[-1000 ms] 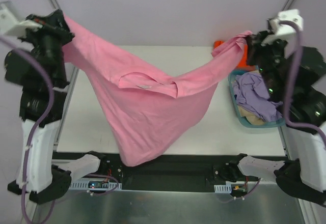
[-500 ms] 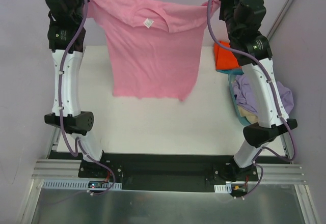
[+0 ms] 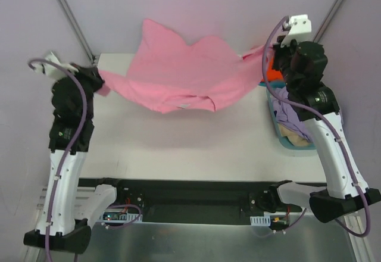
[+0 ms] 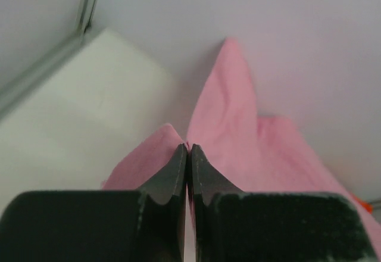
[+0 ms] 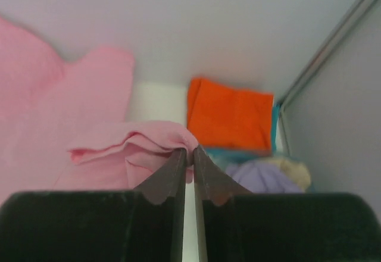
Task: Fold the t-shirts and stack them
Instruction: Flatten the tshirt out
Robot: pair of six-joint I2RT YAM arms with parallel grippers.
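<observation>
Probably a robotics lab, white table (image 3: 178,149), plain walls (image 3: 208,0), metal struts (image 3: 67,15)

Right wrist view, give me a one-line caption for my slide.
Right gripper pinching a bunched edge of the pink t-shirt, a folded orange-red t-shirt lying beyond it.

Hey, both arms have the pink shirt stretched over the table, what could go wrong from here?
Each arm's jaws pinch only a thin edge of the pink shirt; it could slip free and land crumpled.
Its far part is up by the back wall, so it may settle bunched rather than flat on the table.
The right jaws sit well clear of the folded orange shirt and shouldn't drag it.
</observation>
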